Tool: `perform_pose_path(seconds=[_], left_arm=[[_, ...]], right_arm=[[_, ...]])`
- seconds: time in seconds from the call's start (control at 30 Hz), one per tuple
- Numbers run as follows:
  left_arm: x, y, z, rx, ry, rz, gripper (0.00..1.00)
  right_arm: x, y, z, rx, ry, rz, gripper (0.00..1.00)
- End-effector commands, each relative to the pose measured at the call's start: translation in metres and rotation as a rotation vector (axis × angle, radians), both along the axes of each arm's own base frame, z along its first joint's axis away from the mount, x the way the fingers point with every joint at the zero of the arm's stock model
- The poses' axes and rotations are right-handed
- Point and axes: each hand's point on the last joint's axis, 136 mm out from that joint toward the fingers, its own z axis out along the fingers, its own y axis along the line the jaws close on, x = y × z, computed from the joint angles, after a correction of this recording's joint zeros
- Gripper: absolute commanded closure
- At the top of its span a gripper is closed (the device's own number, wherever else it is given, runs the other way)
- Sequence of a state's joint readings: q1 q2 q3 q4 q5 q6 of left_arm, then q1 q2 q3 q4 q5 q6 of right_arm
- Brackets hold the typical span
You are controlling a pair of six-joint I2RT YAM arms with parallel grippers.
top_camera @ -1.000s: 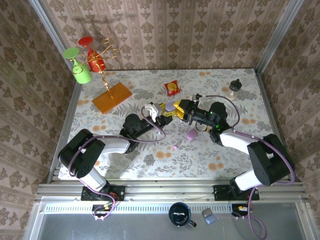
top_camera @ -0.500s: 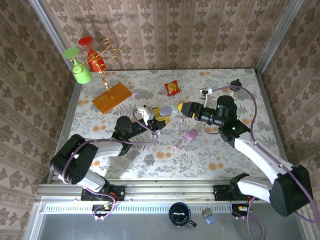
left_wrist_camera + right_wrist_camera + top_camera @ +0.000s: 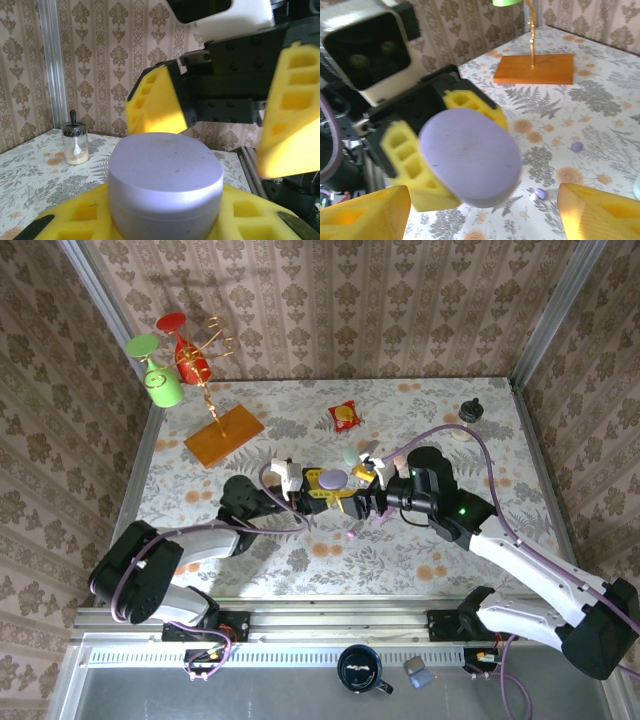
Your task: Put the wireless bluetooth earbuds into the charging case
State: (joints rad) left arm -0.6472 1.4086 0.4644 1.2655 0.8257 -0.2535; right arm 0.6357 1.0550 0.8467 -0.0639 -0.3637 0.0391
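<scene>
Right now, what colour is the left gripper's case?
Lilac; the case shows best in left wrist view.

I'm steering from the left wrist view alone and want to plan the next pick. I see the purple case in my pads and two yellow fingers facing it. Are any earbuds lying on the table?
Observer: Yes. The right wrist view shows one purple earbud and a second earbud lying loose on the table, apart from the purple case.
Operator: Anything else near the case?
Observer: From above, a pale green rounded piece sits on the table, a little farther from the arm bases than the case.
Operator: And further left?
Observer: An orange wooden base stands toward the far left corner.
</scene>
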Motion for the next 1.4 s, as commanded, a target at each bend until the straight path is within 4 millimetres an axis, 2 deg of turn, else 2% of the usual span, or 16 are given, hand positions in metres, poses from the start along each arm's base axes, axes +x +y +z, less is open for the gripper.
perform_pose_path(seconds=[0.0, 0.23, 0.5, 0.63, 0.8, 0.87, 0.93, 1.0, 1.1, 1.23, 1.37], left_arm=[[-0.015, 0.002, 0.008, -0.017, -0.016, -0.054, 0.73], [-0.017, 0.002, 0.003, -0.009, -0.025, -0.052, 0.73], [-0.02, 0.003, 0.002, -0.008, -0.033, -0.055, 0.73], [-0.018, 0.007, 0.004, -0.014, -0.029, -0.035, 0.73], [-0.012, 0.014, 0.0, -0.012, -0.021, 0.007, 0.73], [-0.008, 0.018, -0.002, -0.011, -0.017, 0.026, 0.73], [-0.004, 0.025, -0.003, -0.01, -0.01, 0.051, 0.73], [0.003, 0.034, -0.003, -0.015, -0.001, 0.088, 0.73], [0.013, 0.051, -0.005, -0.018, 0.001, 0.161, 0.73], [0.029, 0.076, -0.007, -0.026, 0.026, 0.252, 0.73], [0.044, 0.098, -0.013, -0.033, 0.056, 0.352, 0.74]], right_arm=[[0.014, -0.006, 0.016, -0.004, -0.095, -0.074, 0.22], [0.021, -0.015, 0.033, 0.068, -0.091, -0.158, 0.23], [0.038, -0.017, 0.033, 0.077, -0.041, -0.238, 0.25], [0.033, -0.014, 0.042, 0.105, -0.041, -0.209, 0.25], [0.013, -0.012, 0.062, 0.172, -0.07, -0.131, 0.24], [0.012, -0.018, 0.068, 0.222, -0.07, -0.148, 0.23], [0.02, -0.029, 0.069, 0.288, -0.017, -0.208, 0.24], [0.033, -0.042, 0.059, 0.337, 0.065, -0.291, 0.24], [0.052, -0.054, 0.028, 0.341, 0.192, -0.404, 0.26], [0.067, -0.049, -0.018, 0.242, 0.349, -0.46, 0.27], [0.078, -0.03, -0.06, 0.156, 0.523, -0.455, 0.28]])
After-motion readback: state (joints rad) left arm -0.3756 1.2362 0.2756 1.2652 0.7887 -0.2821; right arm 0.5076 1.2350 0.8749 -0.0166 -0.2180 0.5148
